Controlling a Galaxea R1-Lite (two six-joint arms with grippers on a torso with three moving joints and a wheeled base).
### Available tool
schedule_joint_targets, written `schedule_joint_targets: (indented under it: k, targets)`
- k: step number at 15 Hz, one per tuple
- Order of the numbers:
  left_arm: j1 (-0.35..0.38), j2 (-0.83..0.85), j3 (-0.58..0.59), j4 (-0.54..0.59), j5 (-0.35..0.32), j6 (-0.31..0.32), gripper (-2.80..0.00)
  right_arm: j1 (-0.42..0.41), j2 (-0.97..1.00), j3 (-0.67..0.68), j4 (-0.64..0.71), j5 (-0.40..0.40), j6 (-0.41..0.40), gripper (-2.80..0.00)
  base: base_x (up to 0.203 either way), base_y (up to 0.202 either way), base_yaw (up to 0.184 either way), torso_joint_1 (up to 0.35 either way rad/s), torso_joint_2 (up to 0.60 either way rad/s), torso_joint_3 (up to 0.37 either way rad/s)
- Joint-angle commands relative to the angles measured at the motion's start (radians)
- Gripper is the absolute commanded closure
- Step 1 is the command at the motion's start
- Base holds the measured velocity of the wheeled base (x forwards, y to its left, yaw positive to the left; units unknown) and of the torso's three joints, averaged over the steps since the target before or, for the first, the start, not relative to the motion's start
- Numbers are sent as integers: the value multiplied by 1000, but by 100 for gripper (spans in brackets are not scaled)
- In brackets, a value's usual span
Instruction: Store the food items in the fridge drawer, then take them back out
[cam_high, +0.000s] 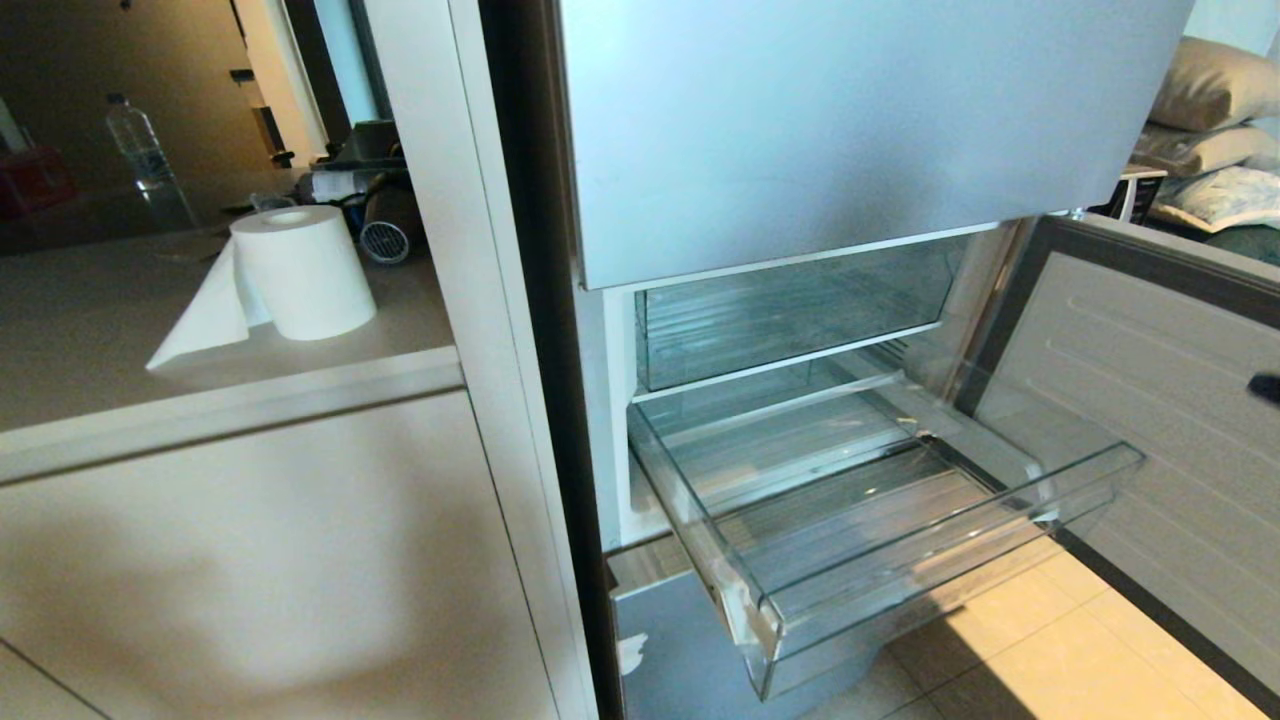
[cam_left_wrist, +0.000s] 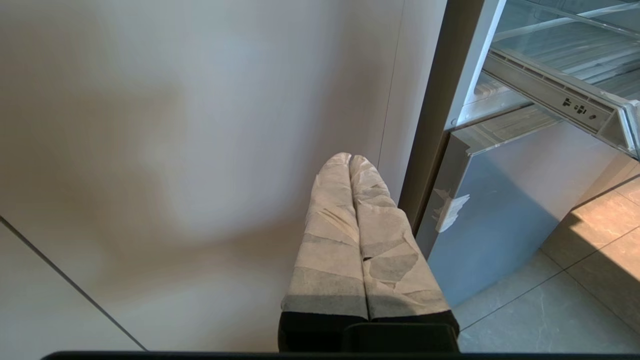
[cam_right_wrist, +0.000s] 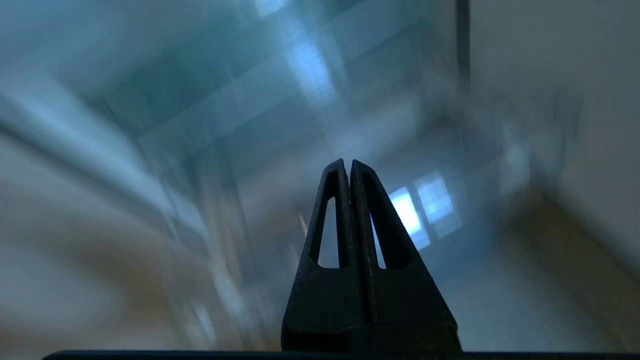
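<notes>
The fridge drawer (cam_high: 930, 572), clear and shallow with a ribbed floor, is pulled out of the open lower compartment and holds nothing. Its side rail shows in the left wrist view (cam_left_wrist: 560, 97). The food items are out of view. My left gripper (cam_left_wrist: 349, 157), fingers wrapped in pale tape, is shut and empty. It hangs low before a pale cabinet panel, left of the fridge. My right gripper (cam_right_wrist: 348, 162), black, is shut with nothing between its fingers, and the scene behind it is smeared. A small dark part of the right arm (cam_high: 1266, 388) shows at the far right edge of the head view.
Above the drawer sits a taller clear bin (cam_high: 790, 310). The fridge door (cam_high: 1150, 420) stands open to the right over a tiled floor (cam_high: 1050, 640). On the counter at the left are a paper towel roll (cam_high: 300, 270) and a water bottle (cam_high: 140, 140).
</notes>
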Motion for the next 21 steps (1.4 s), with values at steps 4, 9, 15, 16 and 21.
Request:
schedule_joint_targets:
  k: [4,9,15,16,21]
  targets:
    - [1,2,2,0,0,0,0,130,178,129,151,-55,17,0,0,0,0,0,0,0]
    - [1,2,2,0,0,0,0,214,439,165,112,-51,23,0,0,0,0,0,0,0]
    - [1,2,2,0,0,0,0,282,908,74,-406,-56,66,0,0,0,0,0,0,0]
    - [1,2,2,0,0,0,0,287,966,36,-554,-63,107,0,0,0,0,0,0,0]
    - [1,2,2,0,0,0,0,293,963,57,-888,-132,198,0,0,0,0,0,0,0]
